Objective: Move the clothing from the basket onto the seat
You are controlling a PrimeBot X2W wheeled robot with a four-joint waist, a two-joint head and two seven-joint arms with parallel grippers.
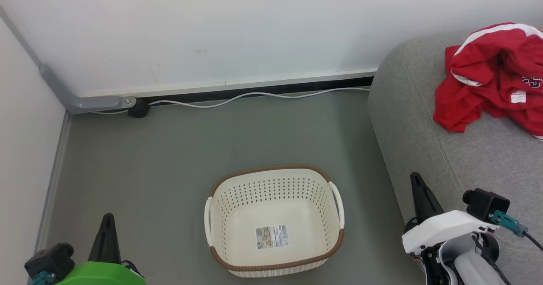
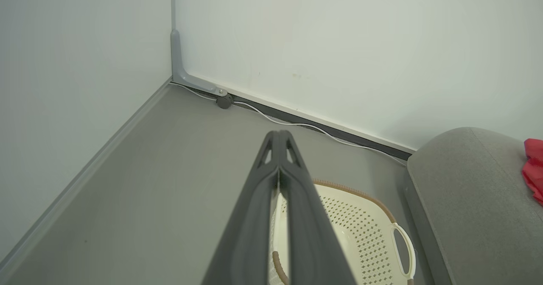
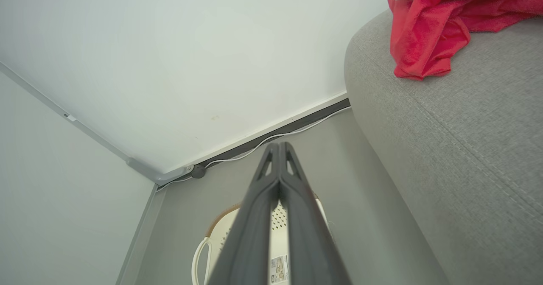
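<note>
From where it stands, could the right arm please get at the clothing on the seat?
Probably yes: only bare seat lies between the shut right gripper and the clothing, nothing blocking.

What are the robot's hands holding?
Nothing. The left gripper and right gripper are both shut and empty; the clothing lies on the seat.

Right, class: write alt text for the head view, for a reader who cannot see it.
Red clothing lies heaped on the grey seat at right; the cream laundry basket stands on the floor, no clothing inside. The left tool and right tool are shut.
</note>
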